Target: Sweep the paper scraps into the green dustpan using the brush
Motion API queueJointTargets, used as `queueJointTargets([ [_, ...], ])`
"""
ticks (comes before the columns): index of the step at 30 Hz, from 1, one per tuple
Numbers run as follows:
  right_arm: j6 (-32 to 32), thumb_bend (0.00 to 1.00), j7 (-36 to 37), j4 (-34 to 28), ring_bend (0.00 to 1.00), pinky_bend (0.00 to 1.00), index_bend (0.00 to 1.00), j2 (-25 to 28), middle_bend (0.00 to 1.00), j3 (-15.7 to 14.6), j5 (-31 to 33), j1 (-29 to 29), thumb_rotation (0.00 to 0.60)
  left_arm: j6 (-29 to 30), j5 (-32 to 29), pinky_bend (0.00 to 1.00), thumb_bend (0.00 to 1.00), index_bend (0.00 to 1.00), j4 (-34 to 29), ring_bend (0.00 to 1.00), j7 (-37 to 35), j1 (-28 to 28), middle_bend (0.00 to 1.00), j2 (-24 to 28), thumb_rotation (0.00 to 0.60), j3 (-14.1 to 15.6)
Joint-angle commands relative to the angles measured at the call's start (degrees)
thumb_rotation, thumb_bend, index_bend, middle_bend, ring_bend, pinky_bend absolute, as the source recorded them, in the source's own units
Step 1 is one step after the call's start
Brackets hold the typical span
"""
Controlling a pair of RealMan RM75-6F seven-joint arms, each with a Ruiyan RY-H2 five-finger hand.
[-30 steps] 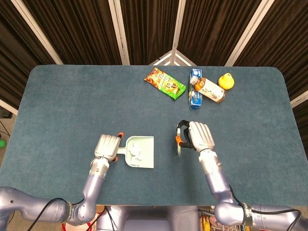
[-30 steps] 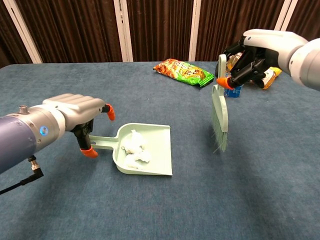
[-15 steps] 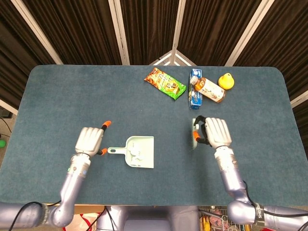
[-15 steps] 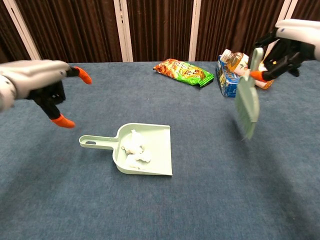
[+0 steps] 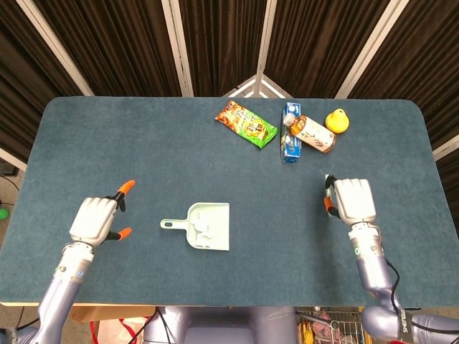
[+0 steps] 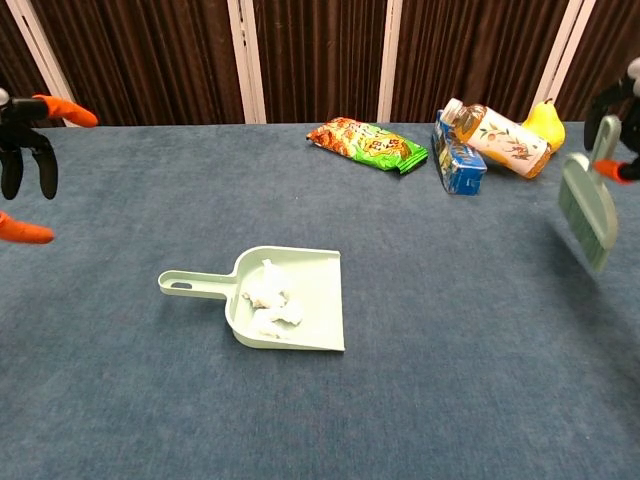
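The green dustpan (image 5: 213, 229) (image 6: 312, 305) lies flat at the table's front centre, handle pointing left, with white paper scraps (image 5: 200, 227) (image 6: 270, 302) inside it. My left hand (image 5: 97, 218) (image 6: 25, 160) is well left of the handle, fingers spread and empty. My right hand (image 5: 351, 201) (image 6: 620, 120) is far to the right and grips the pale green brush (image 6: 588, 205), which hangs bristles down above the table. In the head view the brush is almost hidden under the hand.
At the back of the table lie a snack bag (image 5: 246, 123) (image 6: 371, 142), a blue carton (image 5: 290, 132) (image 6: 458, 160), a bottle (image 5: 310, 134) (image 6: 496, 130) and a yellow fruit (image 5: 337, 120) (image 6: 542, 120). Dark curtains stand behind the table.
My left hand let go of the dustpan handle and drew away to the left, opening. My right hand carried the brush off to the right, away from the dustpan.
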Motion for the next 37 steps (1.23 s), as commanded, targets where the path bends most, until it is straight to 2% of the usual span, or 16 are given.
queueJointTargets([
  [1,-4.3,0.48,-1.7,-4.3,0.36,0.42,0.19,1.0,0.36,-1.8,2.4,-0.1,0.600,0.2,3.5,0.30,0.00,0.02,0.3,0.19,-3.0,2.8,0.13,1.6,0.600,2.7],
  [2,-5.0,0.48,-2.2,-5.3,0.21,0.30,0.08,1.4,0.23,-1.9,3.1,0.0,0.600,0.2,4.1,0.26,0.00,0.01,0.5,0.14,-3.5,3.2,0.09,1.8,0.600,3.0],
  [3,-5.7,0.46,-2.6,-6.5,0.09,0.20,0.02,1.5,0.11,-2.0,3.9,0.2,0.600,0.1,4.7,0.20,0.00,0.00,0.6,0.08,-3.9,3.7,0.03,1.9,0.600,3.4],
  [5,-6.3,0.40,-2.3,-9.2,0.01,0.10,0.00,1.7,0.01,-1.8,4.9,0.3,0.600,-0.1,6.2,0.13,0.00,0.00,1.2,0.02,-4.9,4.6,0.00,2.2,0.600,4.1],
  [6,-6.4,0.36,-1.7,-10.3,0.00,0.08,0.00,1.7,0.00,-1.5,5.0,0.1,0.600,-0.1,6.9,0.10,0.00,0.00,1.5,0.01,-5.2,5.0,0.00,2.3,0.600,4.4],
  [9,-6.2,0.31,0.8,-13.6,0.00,0.07,0.00,2.0,0.00,-0.8,4.5,-0.4,0.600,0.0,8.8,0.08,0.00,0.00,2.5,0.00,-6.4,6.3,0.00,2.5,0.600,5.3],
  [12,-5.5,0.31,2.6,-16.1,0.00,0.07,0.00,3.4,0.00,-0.9,2.5,-1.4,0.600,-0.1,10.4,0.08,0.00,0.00,3.8,0.00,-7.8,7.7,0.00,2.8,0.600,6.2],
  [17,-3.9,0.31,5.0,-17.2,0.00,0.05,0.00,7.3,0.00,-3.3,-2.9,-4.3,0.600,0.9,14.0,0.08,0.00,0.00,6.7,0.00,-10.3,10.2,0.00,3.3,0.600,7.7],
  [23,1.1,0.30,11.2,-11.4,0.00,0.03,0.00,11.8,0.00,-9.4,-13.9,-11.6,0.600,4.6,20.7,0.04,0.00,0.00,11.4,0.00,-12.6,13.6,0.00,3.5,0.600,9.2],
  [28,9.6,0.31,21.8,-4.7,0.00,0.01,0.00,12.4,0.00,-13.3,-22.7,-20.1,0.600,7.5,24.4,0.00,0.00,0.00,15.3,0.00,-13.8,16.5,0.00,3.3,0.600,10.0],
  [32,14.1,0.30,26.6,-0.8,0.00,0.00,0.00,12.5,0.00,-14.7,-26.5,-24.4,0.600,8.4,23.9,0.00,0.00,0.00,16.7,0.00,-14.6,17.9,0.00,3.4,0.600,9.0],
  [37,16.4,0.31,30.6,1.0,0.00,0.00,0.00,12.0,0.00,-13.9,-28.9,-26.6,0.600,7.8,22.3,0.00,0.00,0.00,16.5,0.00,-14.8,18.8,0.00,3.4,0.600,7.4],
])
